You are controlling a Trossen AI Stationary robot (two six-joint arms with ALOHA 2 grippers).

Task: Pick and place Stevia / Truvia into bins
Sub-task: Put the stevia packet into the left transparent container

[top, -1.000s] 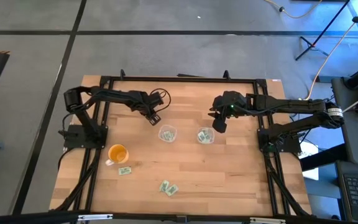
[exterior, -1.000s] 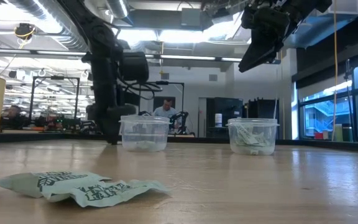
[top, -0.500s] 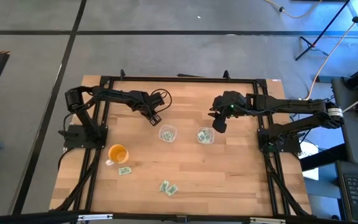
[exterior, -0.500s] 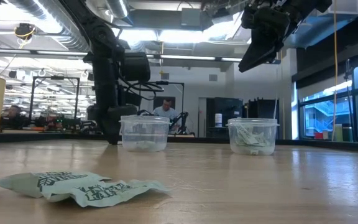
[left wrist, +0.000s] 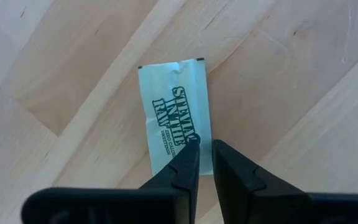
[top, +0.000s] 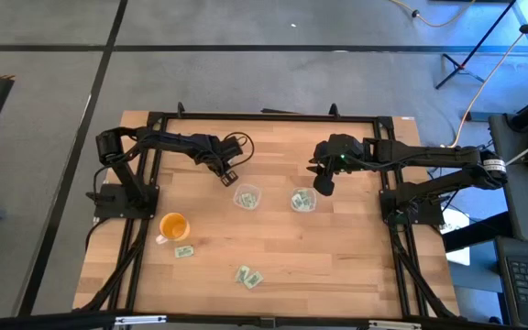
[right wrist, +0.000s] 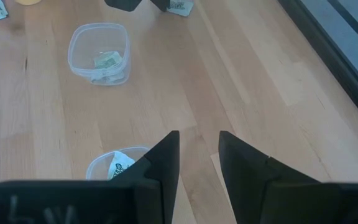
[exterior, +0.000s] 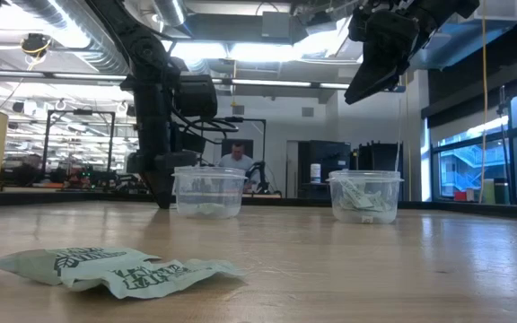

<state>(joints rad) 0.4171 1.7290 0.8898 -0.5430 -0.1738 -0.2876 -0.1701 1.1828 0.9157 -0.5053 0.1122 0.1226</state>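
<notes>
On the wooden surface (top: 337, 247), both clear squarish plastic bins (top: 247, 196) hold green-and-white paper packets (right wrist: 108, 60), several loose ones (top: 248, 276) remain; left gripper (left wrist: 204, 149) jaws are closing over one flat packet (left wrist: 174, 112), right gripper (right wrist: 197, 152) jaws parted, empty.

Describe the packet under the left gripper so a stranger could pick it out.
On the wooden table, go behind the left clear plastic bin. A pale green paper Stevia packet lies flat under the left gripper; the other loose packets lie on the near side.
</notes>
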